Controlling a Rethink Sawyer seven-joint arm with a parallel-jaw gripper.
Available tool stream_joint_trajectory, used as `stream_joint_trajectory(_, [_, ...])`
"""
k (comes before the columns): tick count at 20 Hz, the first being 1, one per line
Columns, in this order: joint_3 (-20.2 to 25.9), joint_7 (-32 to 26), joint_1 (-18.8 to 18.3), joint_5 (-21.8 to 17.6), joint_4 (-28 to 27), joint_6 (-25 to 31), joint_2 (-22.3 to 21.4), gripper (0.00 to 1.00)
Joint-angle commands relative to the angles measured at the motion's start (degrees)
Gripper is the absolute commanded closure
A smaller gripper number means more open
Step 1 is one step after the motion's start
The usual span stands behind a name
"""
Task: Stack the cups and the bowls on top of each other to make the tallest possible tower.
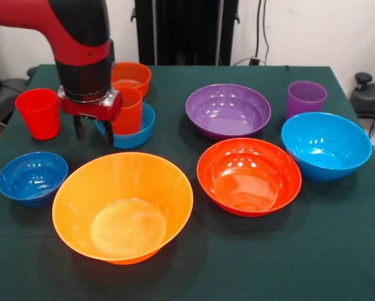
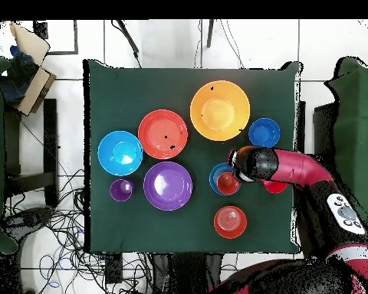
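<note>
My gripper (image 1: 93,132) is open and empty, with its fingers hanging at the left front rim of the small light blue bowl (image 1: 137,133). The orange-red cup (image 1: 130,110) stands upright in that bowl. The red cup (image 1: 38,113) stands to the left, and the small orange bowl (image 1: 131,76) is behind. The small dark blue bowl (image 1: 32,177) and the big yellow-orange bowl (image 1: 121,207) are in front, both empty. To the right are the purple bowl (image 1: 228,110), the red-orange bowl (image 1: 249,175), the large light blue bowl (image 1: 325,145) and the purple cup (image 1: 306,98). In the overhead view the gripper (image 2: 237,164) is beside the cup in its bowl (image 2: 225,181).
All pieces but the cup in its bowl stand apart on a dark green table (image 1: 237,263). In the overhead view my arm (image 2: 294,167) reaches across the right table edge and partly covers the red cup (image 2: 275,187). A black stand (image 1: 186,31) is behind the table.
</note>
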Motion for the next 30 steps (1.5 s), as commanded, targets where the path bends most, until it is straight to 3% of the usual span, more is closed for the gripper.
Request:
stream_joint_trajectory(1, [6.28,-20.54,-0.87,-4.26,-7.64,10.51,-0.28,0.0])
stream_joint_trajectory(8, [9.37,-23.05,-2.34,-7.76,-8.84,6.22,2.14,0.0])
stream_joint_trajectory(18, [15.59,-28.82,-5.01,-10.32,-9.97,6.08,5.44,0.0])
stream_joint_trajectory(30, [16.75,-29.83,-4.95,-11.01,-12.58,7.27,7.99,0.0])
